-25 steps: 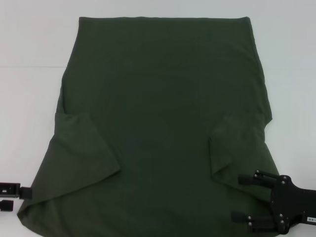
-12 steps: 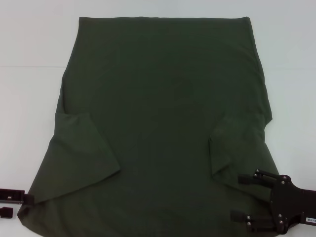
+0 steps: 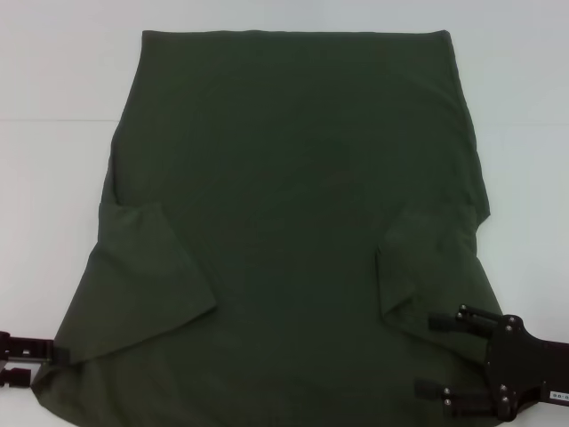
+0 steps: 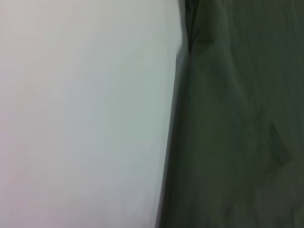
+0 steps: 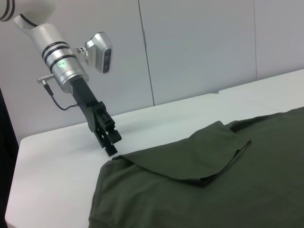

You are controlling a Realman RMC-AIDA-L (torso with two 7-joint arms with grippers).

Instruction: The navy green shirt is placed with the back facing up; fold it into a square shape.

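Shirt point(image 3: 293, 222) flat on bench point(image 3: 53, 178), sleeves folded in. Left claw point(image 3: 40, 363) at near-left corner, grip unclear; right claw point(image 3: 436, 356) spread, empty, over near-right edge. Risk: uneven pinch, skewed fold.

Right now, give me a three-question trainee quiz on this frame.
1. True or false: both sleeves of the large dark olive-green cloth T-shirt are folded in over its body.
2. Which gripper is at the shirt's near corner on the robot's left side? A) left gripper B) right gripper
3. Fill in: the right gripper is ____ above the shirt's near right part.

Key: 1 true. 2 A. 3 open. The shirt lies flat on the white table, plain side up.
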